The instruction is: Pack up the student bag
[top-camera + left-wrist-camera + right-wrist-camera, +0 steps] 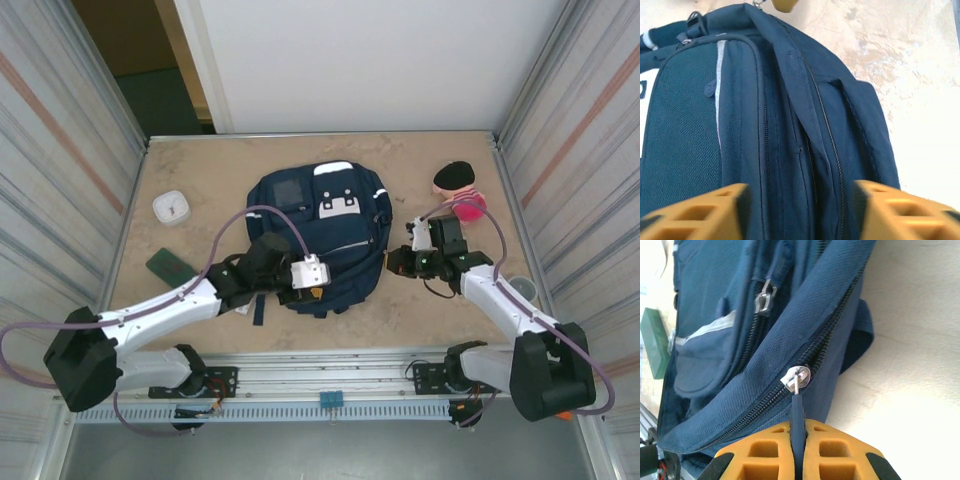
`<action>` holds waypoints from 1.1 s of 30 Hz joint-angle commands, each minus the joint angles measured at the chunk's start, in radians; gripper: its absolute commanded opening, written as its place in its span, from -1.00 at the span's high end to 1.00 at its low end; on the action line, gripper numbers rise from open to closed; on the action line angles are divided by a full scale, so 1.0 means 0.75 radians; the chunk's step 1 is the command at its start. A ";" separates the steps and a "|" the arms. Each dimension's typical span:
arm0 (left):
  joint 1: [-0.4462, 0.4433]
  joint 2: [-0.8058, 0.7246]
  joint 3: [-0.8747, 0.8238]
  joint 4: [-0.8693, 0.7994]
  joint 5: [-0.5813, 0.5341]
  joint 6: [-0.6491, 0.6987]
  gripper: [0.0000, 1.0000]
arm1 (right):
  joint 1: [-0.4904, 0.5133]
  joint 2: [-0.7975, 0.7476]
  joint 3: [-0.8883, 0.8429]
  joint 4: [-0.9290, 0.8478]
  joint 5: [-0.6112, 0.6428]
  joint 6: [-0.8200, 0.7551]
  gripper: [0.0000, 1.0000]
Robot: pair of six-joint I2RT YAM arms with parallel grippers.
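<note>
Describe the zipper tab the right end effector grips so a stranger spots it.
Start at the big navy student bag. On its right edge a zipper carries a silver slider; the zipper tab is the navy strip below it. Unlike the loose silver pull nearby, it is pinched between yellow fingers.

L gripper (800, 212) jaws apart, R gripper (799, 439) pinched shut — both arms angled inward.

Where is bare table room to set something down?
Bare: far strip between navy blue fabric backpack and back wall; far-left corner beyond white square gadget. Crowded: right of the backpack, around the right pincer and pink objects.
</note>
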 commanded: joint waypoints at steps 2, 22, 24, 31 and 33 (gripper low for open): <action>-0.133 0.051 0.075 0.149 -0.170 -0.134 -0.45 | 0.059 -0.121 0.042 0.003 0.024 -0.026 1.00; -0.160 0.210 0.123 0.216 -0.073 -0.085 1.00 | -0.104 -0.007 0.012 0.126 0.053 0.077 1.00; -0.152 0.137 0.093 0.192 0.020 -0.032 1.00 | -0.134 0.066 0.030 0.172 0.076 0.095 1.00; -0.096 -0.034 0.001 0.234 0.254 -0.009 1.00 | -0.259 0.296 0.102 0.352 0.069 0.150 1.00; -0.087 -0.044 -0.006 0.228 0.278 -0.004 1.00 | -0.262 0.333 0.124 0.363 0.062 0.136 1.00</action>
